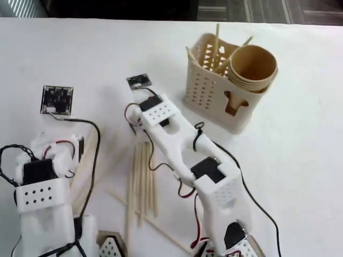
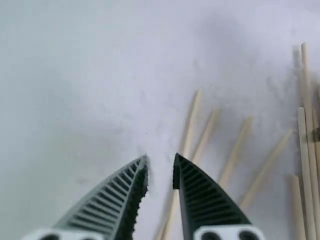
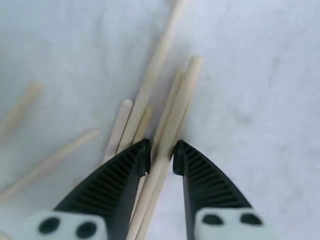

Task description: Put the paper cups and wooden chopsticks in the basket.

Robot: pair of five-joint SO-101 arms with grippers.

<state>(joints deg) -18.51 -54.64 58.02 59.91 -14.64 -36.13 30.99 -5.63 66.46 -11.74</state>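
While the left end effector (image 2: 160,167) sits spread, the right end effector (image 3: 160,152) pinches chopsticks (image 3: 173,115).

On the tabletop (image 1: 300,160), the basket (image 1: 214,101) stands at 1 o'clock from the middle. Paper cups (image 1: 252,67) sit stacked in it, with upright chopsticks (image 1: 216,40) in it at their 10 o'clock. Loose chopsticks (image 1: 140,182) lie at 7 o'clock, well apart from the basket.
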